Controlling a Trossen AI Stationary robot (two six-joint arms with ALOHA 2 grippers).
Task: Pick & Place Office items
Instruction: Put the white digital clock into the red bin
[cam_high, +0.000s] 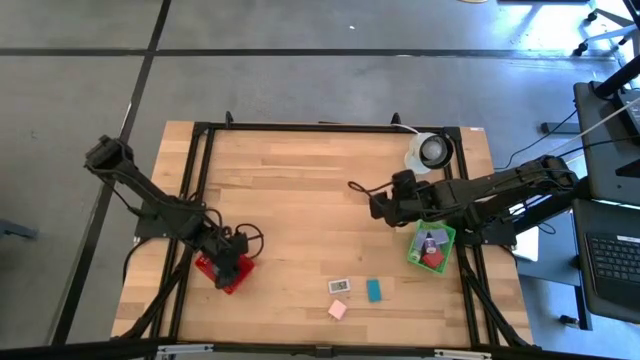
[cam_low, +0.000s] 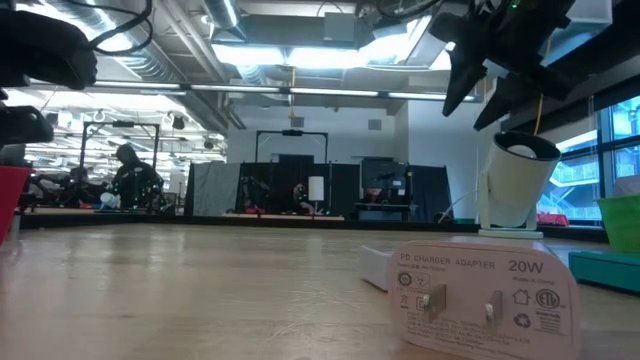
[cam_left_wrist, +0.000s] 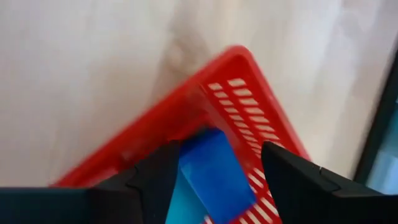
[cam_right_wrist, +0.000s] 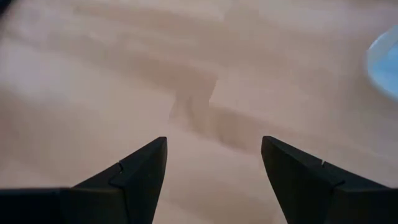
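1. The left gripper (cam_left_wrist: 214, 180) hangs over the red basket (cam_high: 226, 270) near the table's front-left part; its arm reaches in from the rear-left edge and bends down to the basket; in the left wrist view its fingers (cam_left_wrist: 152, 180) stand apart with a blue item (cam_left_wrist: 214, 171) between them, and whether the pads touch that piece I cannot tell; the blue piece sits over the basket's slotted wall.

2. The right gripper (cam_high: 375, 203) hovers above bare wood near the table's middle; its arm stretches in from the right edge, nearly level, passing over the green basket (cam_high: 431, 245); in the right wrist view its fingers (cam_right_wrist: 140, 177) are spread with only table surface between them, gripping nothing.

3. Baskets, counted: two; one red at front left, one green at the right edge; the green one holds several small pieces, purple, red and white among them, too small to count surely.

4. Loose office items on the wood near the front edge, counted: three; a white device with a small display, a teal block (cam_high: 374, 290) just beside it, and a pink charger adapter near both.

5. One white round object (cam_high: 430, 150) with a dark centre stands at the rear right of the wooden table (cam_high: 300, 180).
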